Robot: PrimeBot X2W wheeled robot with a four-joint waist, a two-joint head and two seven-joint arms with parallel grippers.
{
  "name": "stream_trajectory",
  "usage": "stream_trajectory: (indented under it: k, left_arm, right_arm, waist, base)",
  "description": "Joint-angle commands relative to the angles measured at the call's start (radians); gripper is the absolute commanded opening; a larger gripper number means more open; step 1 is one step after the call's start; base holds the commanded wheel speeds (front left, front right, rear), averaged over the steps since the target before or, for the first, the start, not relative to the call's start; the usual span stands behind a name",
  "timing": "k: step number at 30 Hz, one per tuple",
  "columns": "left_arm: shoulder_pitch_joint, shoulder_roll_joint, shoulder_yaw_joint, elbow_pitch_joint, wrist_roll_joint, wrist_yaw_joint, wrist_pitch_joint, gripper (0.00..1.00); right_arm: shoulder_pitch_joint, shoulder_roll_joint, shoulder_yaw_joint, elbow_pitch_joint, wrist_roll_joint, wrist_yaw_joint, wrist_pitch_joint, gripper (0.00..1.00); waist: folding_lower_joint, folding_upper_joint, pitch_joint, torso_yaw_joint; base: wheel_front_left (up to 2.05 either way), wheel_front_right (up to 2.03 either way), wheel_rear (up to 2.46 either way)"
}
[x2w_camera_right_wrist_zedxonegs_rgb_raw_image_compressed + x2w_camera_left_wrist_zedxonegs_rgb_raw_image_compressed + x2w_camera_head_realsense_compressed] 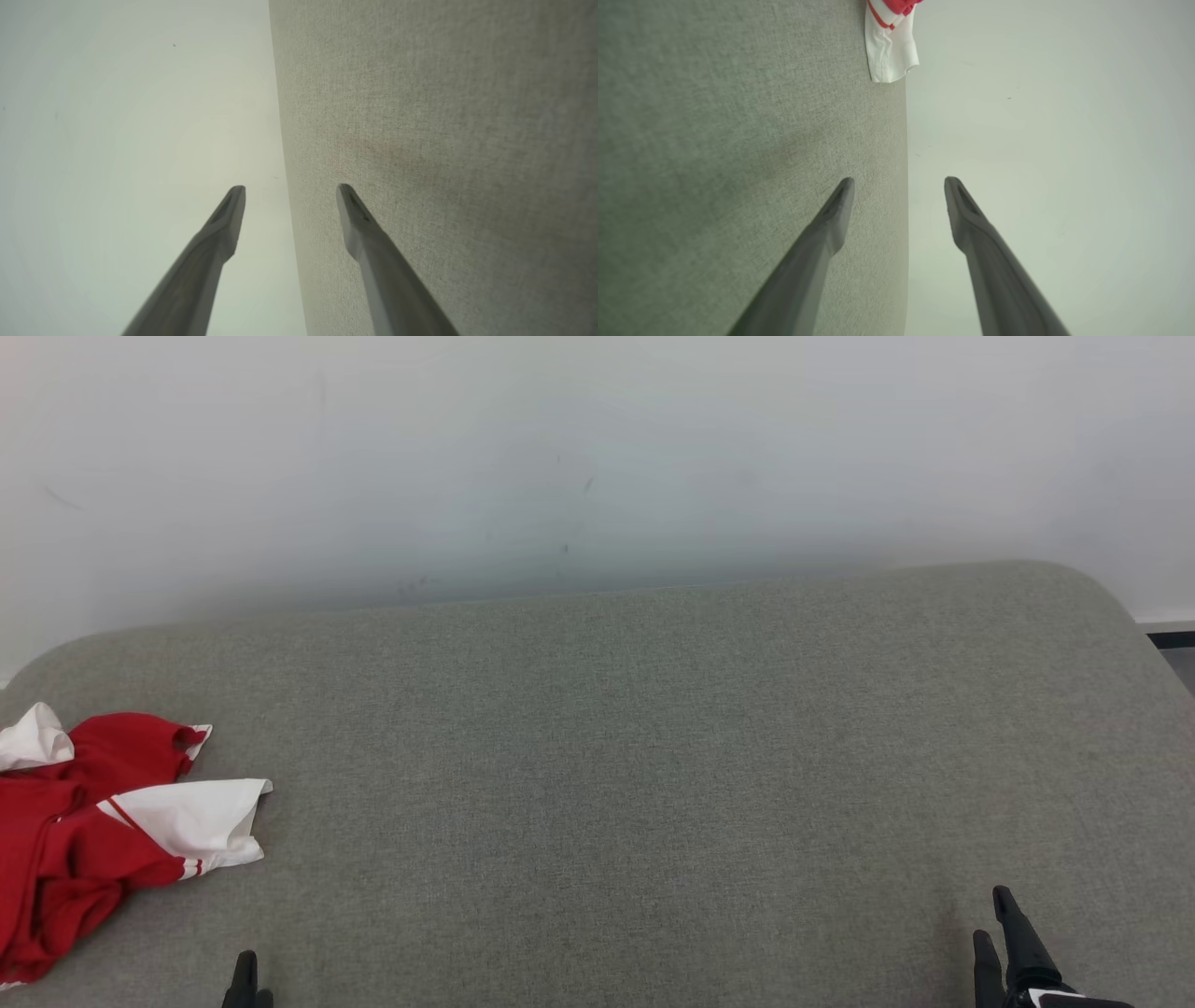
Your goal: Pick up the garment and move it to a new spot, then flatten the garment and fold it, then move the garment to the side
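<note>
A crumpled red and white garment (103,821) lies at the left end of a grey fabric-covered surface (653,756), partly cut off by the head view's left edge. Its white sleeve edge (889,46) shows at the top of the left wrist view. My left gripper (247,980) sits at the bottom edge, to the right of and nearer than the garment, apart from it; its fingers stand open and empty (899,186). Far from the garment, my right gripper (994,919) is at the lower right, open with nothing between its fingers (290,193).
A pale wall (597,457) rises right behind the grey surface. The surface has rounded far corners. At the far right a strip of dark skirting and floor (1172,639) shows beyond its edge.
</note>
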Motion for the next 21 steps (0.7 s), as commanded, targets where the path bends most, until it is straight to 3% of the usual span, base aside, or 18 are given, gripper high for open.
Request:
stream_trajectory:
  k: [1, 10, 21]
  left_arm:
    - [0.003, 0.007, 0.0, -0.019, 0.021, 0.0, -0.009, 1.0]
    - [0.015, 0.008, -0.016, -0.038, 0.211, 0.026, -0.049, 1.0]
    - [0.034, 0.009, -0.048, -0.063, 0.444, 0.065, -0.092, 1.0]
  right_arm:
    - [-0.011, -0.006, 0.008, -0.014, -0.013, 0.0, -0.007, 1.0]
    - [-0.012, -0.014, 0.041, 0.001, -0.149, 0.0, -0.047, 1.0]
    - [-0.011, -0.025, 0.088, -0.013, -0.407, 0.0, -0.047, 1.0]
  waist:
    - [0.0, 0.0, -0.001, 0.0]
    - [0.0, 0.0, -0.011, 0.002]
    - [0.0, 0.0, -0.024, 0.004]
  base:
    - [0.0, 0.0, 0.0]
    - [0.0, 0.0, 0.0]
    - [0.0, 0.0, 0.0]
